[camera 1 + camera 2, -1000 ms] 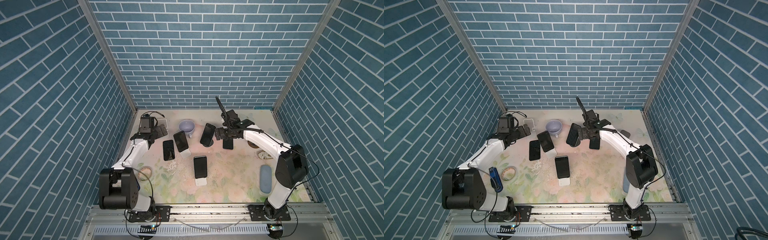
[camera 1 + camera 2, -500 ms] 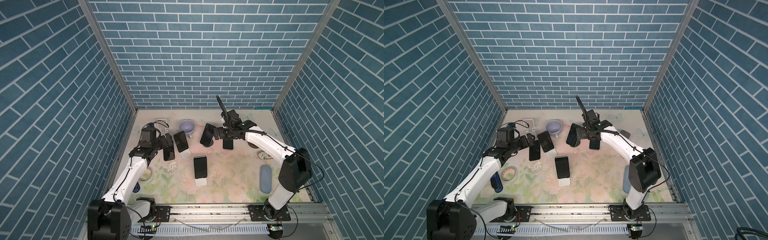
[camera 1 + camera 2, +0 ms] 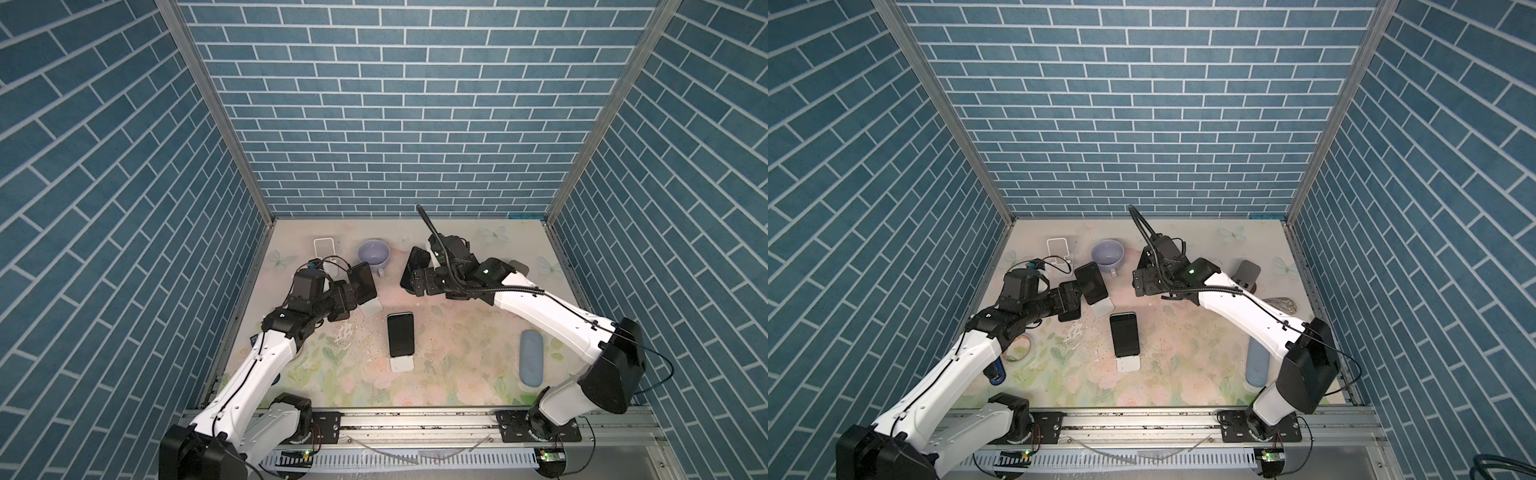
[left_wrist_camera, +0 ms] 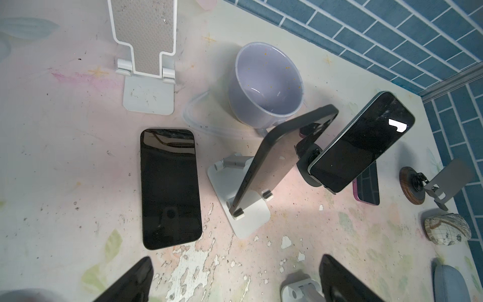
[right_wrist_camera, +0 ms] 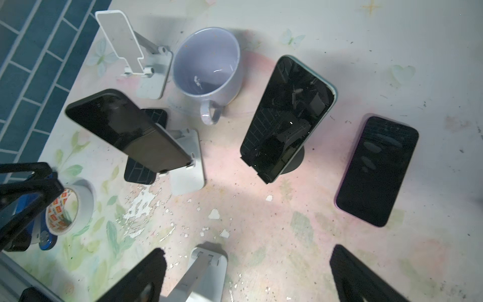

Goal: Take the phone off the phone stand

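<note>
Fingers [image 4: 136, 279] of left gripper [image 4: 235, 261] stood wide, empty; right gripper [image 5: 248, 251] likewise. One phone [image 4: 274, 162] leaned on white stand [image 4: 245, 217] near left gripper; second phone [image 5: 287, 117] on dark stand [image 5: 294, 163] near right

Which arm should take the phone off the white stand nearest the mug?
Left. The left gripper, open, is right beside that phone. The right gripper, also open, is beyond the mug, at another phone.
</note>
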Tool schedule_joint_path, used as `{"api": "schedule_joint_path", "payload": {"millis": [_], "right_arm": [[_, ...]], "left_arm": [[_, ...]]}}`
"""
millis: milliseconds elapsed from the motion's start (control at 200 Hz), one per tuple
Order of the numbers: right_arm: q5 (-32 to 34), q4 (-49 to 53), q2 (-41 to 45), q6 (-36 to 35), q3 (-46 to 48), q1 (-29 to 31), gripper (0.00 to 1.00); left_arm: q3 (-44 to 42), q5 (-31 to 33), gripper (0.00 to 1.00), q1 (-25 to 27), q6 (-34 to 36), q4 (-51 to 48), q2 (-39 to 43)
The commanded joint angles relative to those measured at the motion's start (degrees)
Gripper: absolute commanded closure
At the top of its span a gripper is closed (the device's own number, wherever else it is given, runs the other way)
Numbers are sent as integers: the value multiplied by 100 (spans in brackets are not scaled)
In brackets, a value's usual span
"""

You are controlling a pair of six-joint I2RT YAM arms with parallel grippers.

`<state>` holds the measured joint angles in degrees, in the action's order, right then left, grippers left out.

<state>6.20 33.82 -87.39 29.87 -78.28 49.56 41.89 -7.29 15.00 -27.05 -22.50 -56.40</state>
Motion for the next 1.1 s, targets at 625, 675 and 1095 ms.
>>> {"api": "schedule_joint_path", "payload": {"millis": [625, 675, 1095], "right_arm": [[1411, 446, -50, 1100, 19, 1954, 1], [1431, 478, -113, 1171, 5, 2010, 1], [1632, 655, -691, 1603, -271, 2119, 1]], "left_arm": [[-435, 166, 0, 82, -140, -597, 743], [-453, 174, 0, 90, -147, -604, 808], [-477, 290, 0, 90, -99, -794, 1120]]}}
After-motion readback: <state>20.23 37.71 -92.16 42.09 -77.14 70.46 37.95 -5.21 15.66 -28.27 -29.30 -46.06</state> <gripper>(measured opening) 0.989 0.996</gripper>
